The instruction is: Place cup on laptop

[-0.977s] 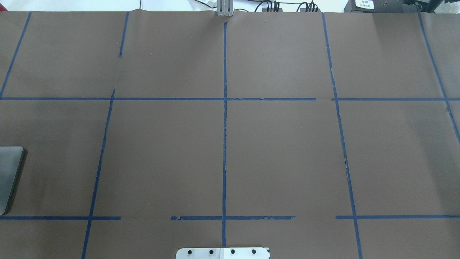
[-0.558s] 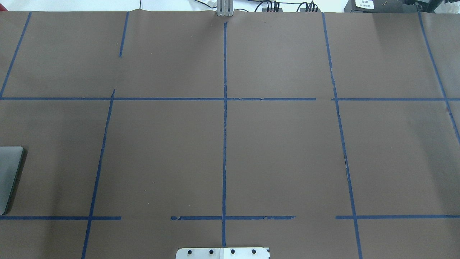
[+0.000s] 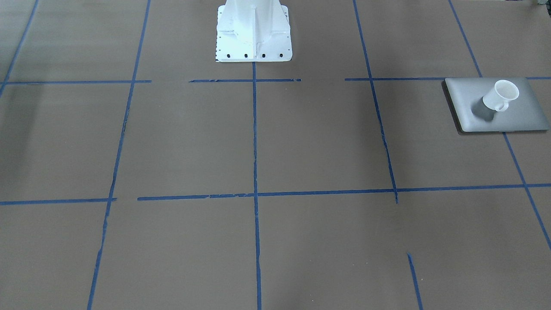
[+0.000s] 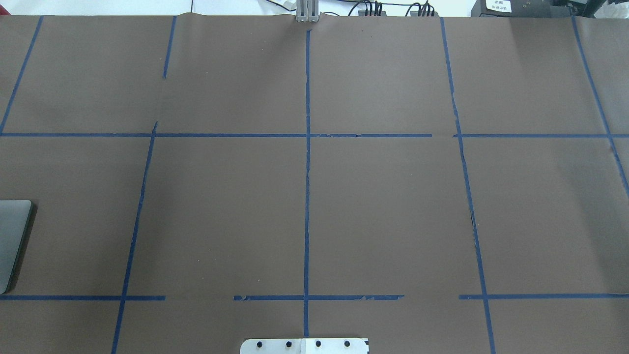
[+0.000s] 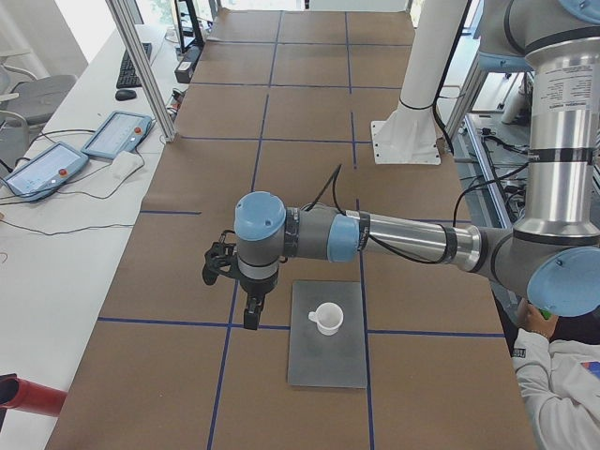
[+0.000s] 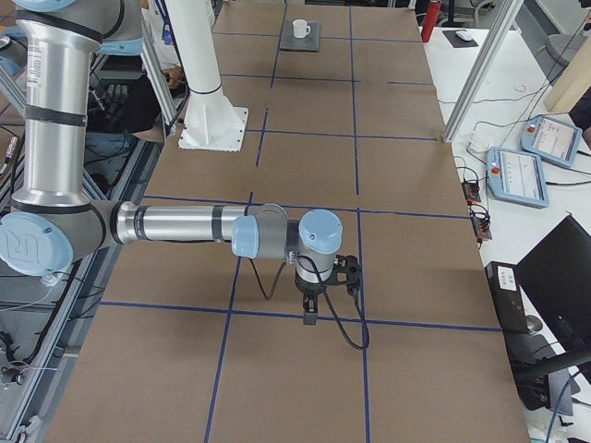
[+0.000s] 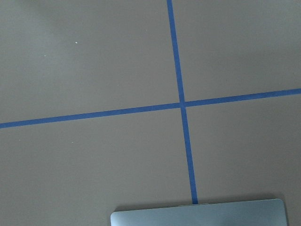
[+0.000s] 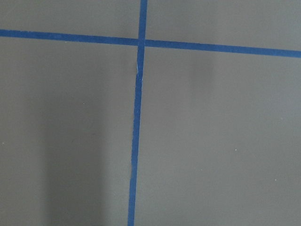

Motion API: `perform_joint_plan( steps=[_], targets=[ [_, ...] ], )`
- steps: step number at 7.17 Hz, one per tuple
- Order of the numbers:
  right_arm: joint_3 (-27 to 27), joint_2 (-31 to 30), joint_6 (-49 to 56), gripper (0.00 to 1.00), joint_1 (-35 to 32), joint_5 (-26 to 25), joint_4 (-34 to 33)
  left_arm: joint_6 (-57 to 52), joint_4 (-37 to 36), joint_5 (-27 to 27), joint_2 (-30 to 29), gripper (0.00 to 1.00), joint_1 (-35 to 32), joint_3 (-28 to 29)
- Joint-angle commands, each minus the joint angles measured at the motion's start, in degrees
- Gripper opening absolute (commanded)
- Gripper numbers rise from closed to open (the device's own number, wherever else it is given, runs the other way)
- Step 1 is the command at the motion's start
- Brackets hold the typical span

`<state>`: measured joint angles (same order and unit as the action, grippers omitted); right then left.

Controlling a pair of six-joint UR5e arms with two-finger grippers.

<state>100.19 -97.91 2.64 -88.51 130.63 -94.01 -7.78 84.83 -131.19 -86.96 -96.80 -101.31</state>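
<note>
The small white cup point(image 3: 499, 97) stands upright on the flat silver-grey laptop point(image 3: 518, 118), free of any gripper. Both show in the exterior left view, the cup point(image 5: 327, 318) on the laptop point(image 5: 328, 364), and far off in the exterior right view, the cup point(image 6: 299, 29) on the laptop point(image 6: 314, 41). The laptop's edge shows in the overhead view point(image 4: 12, 241) and the left wrist view point(image 7: 197, 216). My left gripper point(image 5: 250, 319) hangs beside the laptop's far-side edge, apart from the cup. My right gripper point(image 6: 308, 317) hangs over bare table. I cannot tell whether either is open or shut.
The brown table cover point(image 3: 301, 142) carries blue tape grid lines. The white robot pedestal point(image 3: 254, 30) stands at the table's robot side. Teach pendants point(image 5: 117, 136) lie on a side desk. A red object point(image 5: 28, 394) lies near the left end. A person point(image 5: 558, 375) sits near the robot.
</note>
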Motion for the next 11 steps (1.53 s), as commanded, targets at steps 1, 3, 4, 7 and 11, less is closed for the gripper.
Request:
perform_joint_plan(
  steps=[1, 3, 4, 7, 11],
  targets=[
    [0.0, 0.0, 0.0, 1.0, 0.0, 0.1, 0.0, -3.4, -1.0, -6.6, 4.8, 1.0, -2.1, -1.2],
    [0.0, 0.0, 0.0, 1.0, 0.0, 0.1, 0.0, -2.6, -1.2, -7.7, 5.6, 1.0, -2.0, -1.9],
    [0.0, 0.0, 0.0, 1.0, 0.0, 0.1, 0.0, -2.3, -1.2, -7.3, 5.7, 1.0, -2.0, -2.0],
    [0.0, 0.0, 0.0, 1.0, 0.0, 0.0, 0.1, -2.6, -1.1, -6.5, 7.5, 1.0, -1.4, -1.9],
    [0.0, 0.0, 0.0, 1.0, 0.0, 0.1, 0.0, -2.8, -1.0, -5.9, 6.8, 1.0, -0.9, -0.9]
  ],
)
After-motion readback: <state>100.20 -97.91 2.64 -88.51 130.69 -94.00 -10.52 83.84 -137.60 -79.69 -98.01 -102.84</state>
